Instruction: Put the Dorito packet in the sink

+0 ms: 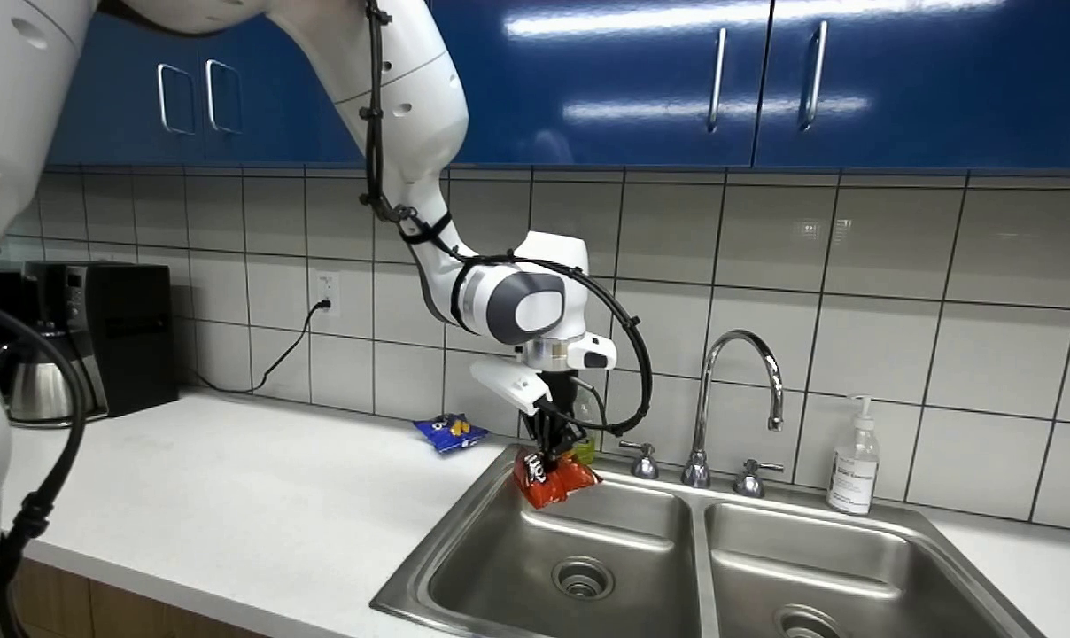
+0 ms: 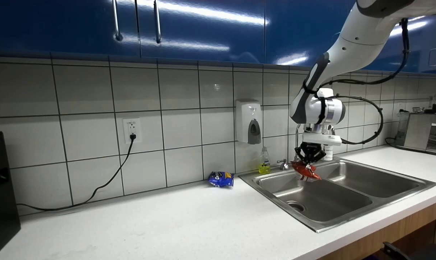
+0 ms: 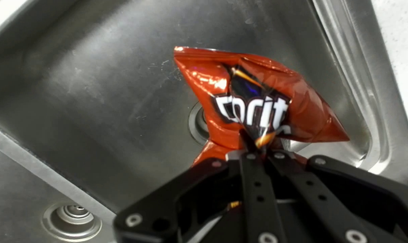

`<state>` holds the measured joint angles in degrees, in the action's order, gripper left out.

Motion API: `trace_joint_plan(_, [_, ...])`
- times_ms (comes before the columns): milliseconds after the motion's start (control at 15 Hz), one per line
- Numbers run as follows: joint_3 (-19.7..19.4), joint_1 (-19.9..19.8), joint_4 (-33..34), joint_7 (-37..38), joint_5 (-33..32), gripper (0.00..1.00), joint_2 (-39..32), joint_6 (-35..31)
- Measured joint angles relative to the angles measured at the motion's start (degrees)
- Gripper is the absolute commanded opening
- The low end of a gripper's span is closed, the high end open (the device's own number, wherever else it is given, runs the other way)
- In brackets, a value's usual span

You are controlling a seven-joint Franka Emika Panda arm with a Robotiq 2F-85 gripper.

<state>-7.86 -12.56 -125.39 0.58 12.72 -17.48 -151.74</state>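
My gripper [image 1: 548, 454] is shut on the Dorito packet [image 1: 577, 478], a crinkly red-orange bag with a dark and white logo. The packet hangs tilted from the fingertips over the back part of one basin of the steel double sink [image 1: 701, 567]. In an exterior view, the gripper [image 2: 310, 160] and the packet [image 2: 308, 173] are above the sink [image 2: 333, 207]. In the wrist view, the packet [image 3: 305, 104] is pinched between the fingers [image 3: 261, 152]. It partly covers a drain in the sink basin [image 3: 106, 84]. Part of the packet is hidden behind the fingers.
A chrome faucet [image 1: 708, 399] with handles [image 1: 644, 461] stands behind the sink. A yellow-green soap bottle [image 2: 264, 164] is close behind the gripper. A pump bottle [image 1: 854, 470] stands at the sink's back edge. A blue packet [image 2: 221, 179] lies on the counter [image 2: 174, 220] by the wall.
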Motion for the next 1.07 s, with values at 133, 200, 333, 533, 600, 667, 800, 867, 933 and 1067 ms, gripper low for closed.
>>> trace_joint_plan(133, [-0.1, -1.0, 1.3, -0.2, 0.9, 0.0, -2.4, -0.5])
trace_joint_plan(200, [-0.1, -1.5, 1.9, -0.3, 1.2, 0.0, -3.8, -1.0])
trace_joint_plan(333, [-0.1, -2.5, 3.3, -0.5, 1.7, 0.0, -6.9, -1.6])
trace_joint_plan(533, [-0.1, -3.9, 5.7, -0.5, 1.7, 0.0, -11.7, -2.3])
trace_joint_plan(600, [-0.1, -4.4, 6.4, -0.5, 1.7, 0.0, -13.2, -2.4])
trace_joint_plan(667, [-0.1, -4.8, 7.1, -0.5, 1.7, 0.0, -14.6, -2.6])
trace_joint_plan(800, [-0.1, -5.5, 8.4, -0.5, 1.7, 0.0, -17.4, -2.9])
trace_joint_plan(867, [-0.1, -5.7, 9.0, -0.5, 1.7, 0.0, -18.8, -3.0])
trace_joint_plan(933, [-0.1, -6.0, 9.6, -0.5, 1.7, 0.0, -20.2, -3.1])
trace_joint_plan(1067, [-0.1, -6.3, 10.5, -0.5, 1.7, 0.0, -22.7, -3.3])
